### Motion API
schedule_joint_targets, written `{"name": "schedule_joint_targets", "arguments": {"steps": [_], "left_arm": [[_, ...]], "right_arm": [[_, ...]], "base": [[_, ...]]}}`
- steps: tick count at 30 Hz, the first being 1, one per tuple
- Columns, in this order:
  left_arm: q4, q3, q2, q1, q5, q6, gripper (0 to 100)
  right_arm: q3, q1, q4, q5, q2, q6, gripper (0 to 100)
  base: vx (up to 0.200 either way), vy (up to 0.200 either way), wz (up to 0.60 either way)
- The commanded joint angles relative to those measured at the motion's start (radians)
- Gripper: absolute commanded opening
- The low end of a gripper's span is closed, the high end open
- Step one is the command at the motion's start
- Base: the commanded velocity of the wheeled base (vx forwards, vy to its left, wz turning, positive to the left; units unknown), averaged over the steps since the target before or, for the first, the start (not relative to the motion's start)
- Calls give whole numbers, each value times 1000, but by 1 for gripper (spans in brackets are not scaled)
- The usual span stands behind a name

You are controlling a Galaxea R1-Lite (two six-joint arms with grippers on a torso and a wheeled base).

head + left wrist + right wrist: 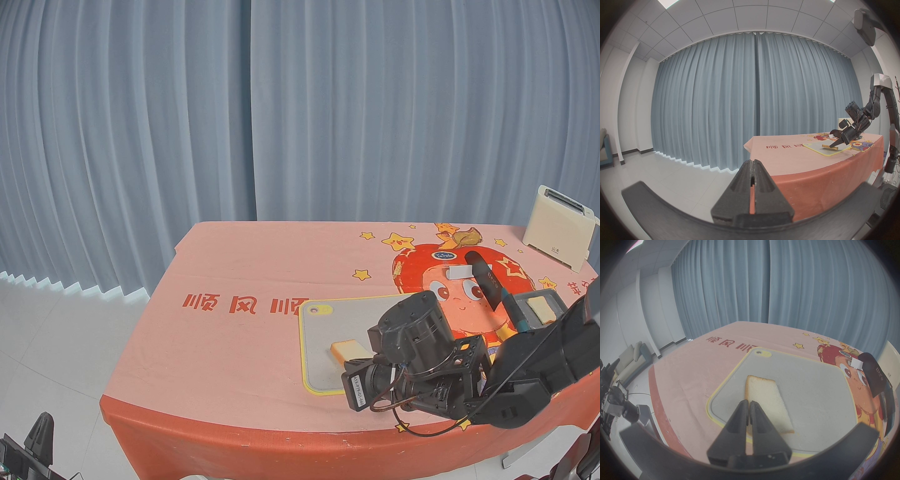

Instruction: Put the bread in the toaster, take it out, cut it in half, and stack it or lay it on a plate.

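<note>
Right gripper closed over bread | bread on cutting board

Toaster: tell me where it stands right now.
In the head view the toaster stands upright at the far right corner of the table, on the robot's right, beyond the knife and apart from the cutting board.

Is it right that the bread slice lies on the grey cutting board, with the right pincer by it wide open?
No: the right wrist view shows the right pincer shut, not open. The bread slice does lie on the grey cutting board.
</note>
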Motion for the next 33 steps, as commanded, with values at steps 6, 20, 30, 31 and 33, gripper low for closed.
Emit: {"name": "schedule_joint_targets", "arguments": {"steps": [6,20,30,31,33], "left_arm": [[0,18,-16,0,0,0,0],[0,18,-16,0,0,0,0],[0,18,-16,0,0,2,0],[0,18,-16,0,0,2,0],[0,18,-16,0,0,0,0]], "right_arm": [[-15,-9,1,-2,-56,-6,0],[11,-38,3,0,-157,-6,0],[85,-49,-4,1,-216,5,0],[91,-50,-5,1,-222,5,0],[102,-50,-7,1,-240,5,0]], "base": [[0,0,0],[0,0,0],[0,0,0],[0,0,0],[0,0,0]]}}
